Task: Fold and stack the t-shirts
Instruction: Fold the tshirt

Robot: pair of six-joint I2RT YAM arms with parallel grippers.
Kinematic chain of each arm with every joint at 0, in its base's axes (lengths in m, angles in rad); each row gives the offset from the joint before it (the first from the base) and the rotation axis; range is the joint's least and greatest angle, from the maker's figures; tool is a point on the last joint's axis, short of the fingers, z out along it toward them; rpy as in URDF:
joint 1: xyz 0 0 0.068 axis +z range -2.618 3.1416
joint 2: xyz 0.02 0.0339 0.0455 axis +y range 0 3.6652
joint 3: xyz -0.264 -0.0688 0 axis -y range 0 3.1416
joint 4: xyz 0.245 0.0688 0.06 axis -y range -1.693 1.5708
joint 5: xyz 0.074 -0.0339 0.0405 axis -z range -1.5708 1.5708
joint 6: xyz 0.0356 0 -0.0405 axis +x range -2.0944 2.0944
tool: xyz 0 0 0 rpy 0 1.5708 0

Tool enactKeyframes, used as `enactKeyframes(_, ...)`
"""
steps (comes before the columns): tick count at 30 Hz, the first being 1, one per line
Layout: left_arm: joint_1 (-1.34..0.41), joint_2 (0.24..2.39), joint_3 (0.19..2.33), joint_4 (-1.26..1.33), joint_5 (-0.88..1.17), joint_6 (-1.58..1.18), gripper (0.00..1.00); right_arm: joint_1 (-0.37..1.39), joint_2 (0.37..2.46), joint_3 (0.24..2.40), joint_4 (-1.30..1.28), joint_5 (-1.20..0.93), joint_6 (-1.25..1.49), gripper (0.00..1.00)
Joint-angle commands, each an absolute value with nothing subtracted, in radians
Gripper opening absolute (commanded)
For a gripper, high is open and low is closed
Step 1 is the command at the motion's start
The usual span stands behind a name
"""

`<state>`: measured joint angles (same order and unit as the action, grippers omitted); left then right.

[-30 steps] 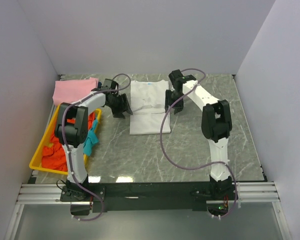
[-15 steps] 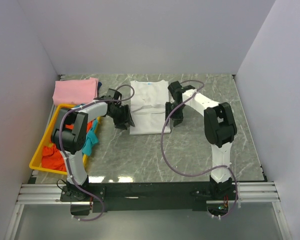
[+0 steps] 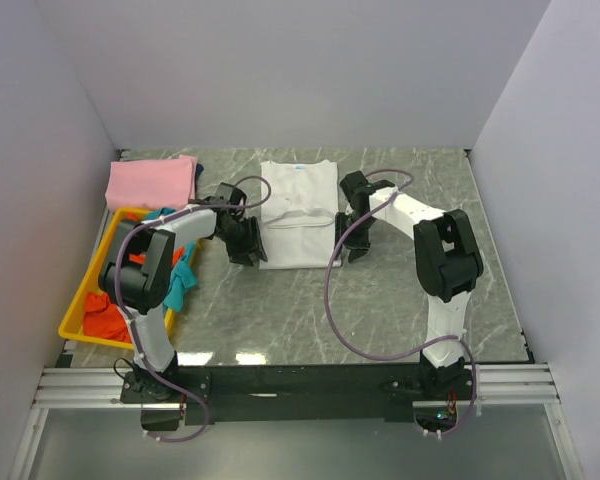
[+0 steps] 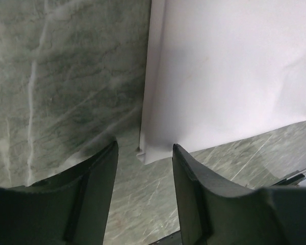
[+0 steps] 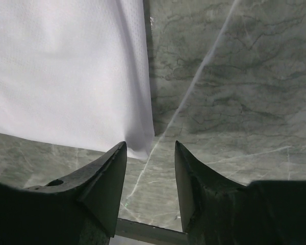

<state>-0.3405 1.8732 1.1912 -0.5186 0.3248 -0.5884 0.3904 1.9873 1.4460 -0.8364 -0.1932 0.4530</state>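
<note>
The marble table [image 3: 400, 300] is carrying everything, and the white t-shirt [image 3: 298, 215] is lying flat on it between my 2 arms. Its sides are folded in to make a long rectangle, with the collar at the far end. At the left edge the yellow tray [image 3: 75, 325] is holding an orange-red t-shirt [image 3: 105, 315] and a teal t-shirt [image 3: 183, 280] in a loose heap. A folded pink t-shirt [image 3: 150, 182] is sitting just beyond the tray, in the far left corner. I am hovering my left gripper [image 4: 144, 150] over the near left corner of the white shirt and my right gripper [image 5: 150, 148] over the near right corner. On both hands the fingers are standing moderately apart with nothing pinched, and each corner of the hem is showing in the gap. I judge that I am working on the lengthwise fold of the white shirt, at the point of taking hold of its hem. Next I am going to need both hands to come down together, pinch every layer at each corner, and carry the hem evenly toward the collar without dragging the cloth askew.
</note>
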Motion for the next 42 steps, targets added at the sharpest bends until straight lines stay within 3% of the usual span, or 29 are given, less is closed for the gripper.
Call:
enactKeyframes(1, -0.347, 1.829, 1.163, -0.568, 0.268, -0.58, 0.52, 0.399, 1.954, 1.434, -0.804, -0.207, 0.457, 0.49)
enactKeyframes(19, -0.348, 1.878, 1.108, -0.459, 0.403, -0.581, 0.36, 0.42, 2.003, 1.394, -0.782, -0.225, 0.468, 0.34)
enactKeyframes(21, -0.348, 1.894, 1.103, -0.439, 0.442, -0.583, 0.28, 0.42, 2.011, 1.399, -0.779, -0.229, 0.466, 0.29)
enactKeyframes(25, -0.348, 1.914, 1.092, -0.4, 0.474, -0.591, 0.08, 0.42, 2.017, 1.405, -0.785, -0.23, 0.465, 0.07)
enactKeyframes(27, -0.348, 1.914, 1.092, -0.405, 0.469, -0.586, 0.0, 0.42, 2.01, 1.396, -0.785, -0.229, 0.465, 0.01)
enactKeyframes(42, -0.371, 1.711, 0.913, -0.443, 0.411, -0.618, 0.0, 0.475, 1.787, 1.123, -0.811, -0.186, 0.5, 0.0)
